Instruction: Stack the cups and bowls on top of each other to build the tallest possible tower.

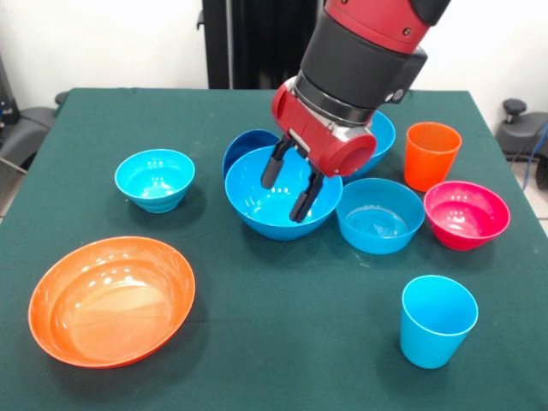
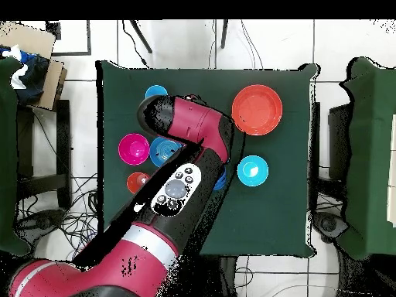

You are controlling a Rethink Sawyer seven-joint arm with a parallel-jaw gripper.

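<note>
Bowls and cups lie mostly single across the tabletop (image 1: 257, 342), no tower yet. We see the tool (image 1: 288, 187), fingers apart & empty, held well above the table; orange bowl (image 1: 111, 300), light blue cup (image 1: 437, 321) wait unstacked.

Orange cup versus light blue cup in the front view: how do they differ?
The orange cup stands toward the far side, beside the magenta-red bowl; the light blue cup stands alone nearer the camera. They differ in colour, and the orange cup is closer to the bowl cluster. Both are upright, open end up, empty and untouched by the pincer.
</note>
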